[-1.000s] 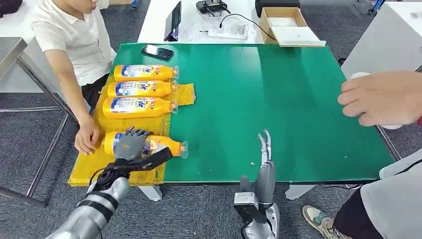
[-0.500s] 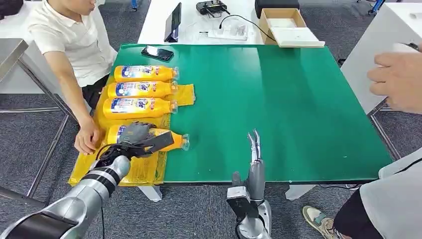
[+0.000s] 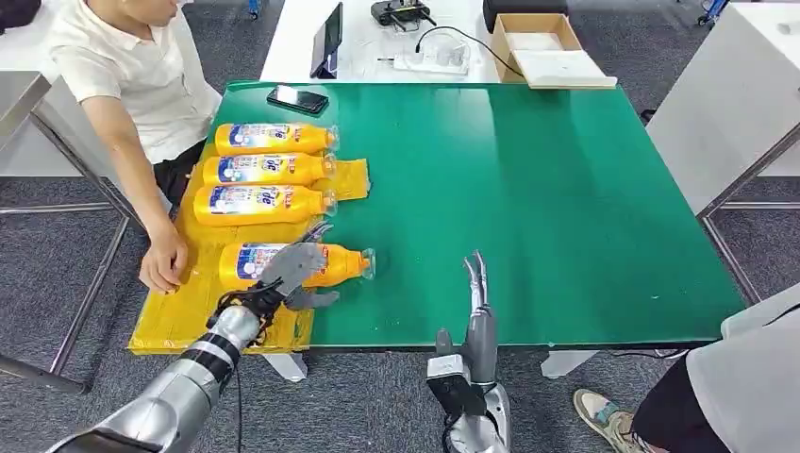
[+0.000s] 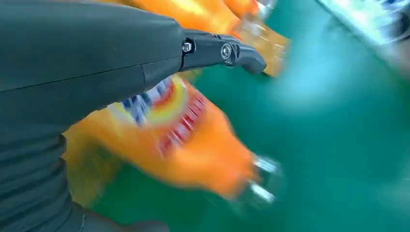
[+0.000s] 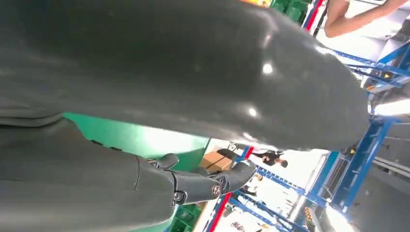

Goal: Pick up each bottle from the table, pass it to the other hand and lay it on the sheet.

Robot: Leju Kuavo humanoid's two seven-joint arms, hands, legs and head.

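Observation:
Four orange bottles lie side by side on the yellow sheet at the table's left edge. The nearest bottle lies with its cap pointing right, neck past the sheet's edge; in the left wrist view the same bottle is blurred. My left hand hovers over the bottle's near side with fingers spread, holding nothing; its fingers reach out straight. The other three bottles lie farther back. My right hand stands upright at the table's front edge, fingers straight, empty.
A person sits at the left with a hand resting on the sheet. A black phone lies at the far left of the green table. Behind it stand a tablet and a cardboard box.
My left hand let go of the nearest bottle and spread its fingers; the bottle now lies a little farther back and right. The person's hand at the right edge has left the picture.

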